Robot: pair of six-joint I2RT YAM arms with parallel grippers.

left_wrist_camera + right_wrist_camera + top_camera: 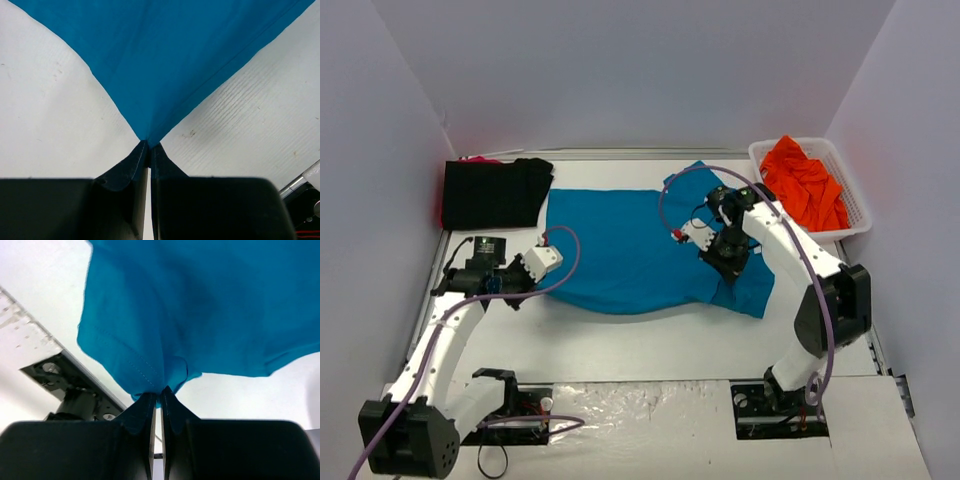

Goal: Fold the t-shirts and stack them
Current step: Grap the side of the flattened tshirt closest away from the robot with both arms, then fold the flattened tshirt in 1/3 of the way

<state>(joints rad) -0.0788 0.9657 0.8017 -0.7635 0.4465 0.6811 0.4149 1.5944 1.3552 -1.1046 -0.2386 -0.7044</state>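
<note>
Right in front of me, the left gripper (149, 145) has its fingers pressed together on a pointed corner of the teal-blue t-shirt (165, 60), which fans out from the fingertips over the white table (45, 110). The right gripper (160, 391) is clamped just as tight on a bunched, stitched hem of that shirt. Between the two pairs of fingers the cloth lies spread out. Farther off, beyond the left fingers, a folded black t-shirt (495, 192) rests by the back edge. Beyond the right fingers, orange t-shirts (807, 185) sit crumpled in a white basket (856, 195).
</note>
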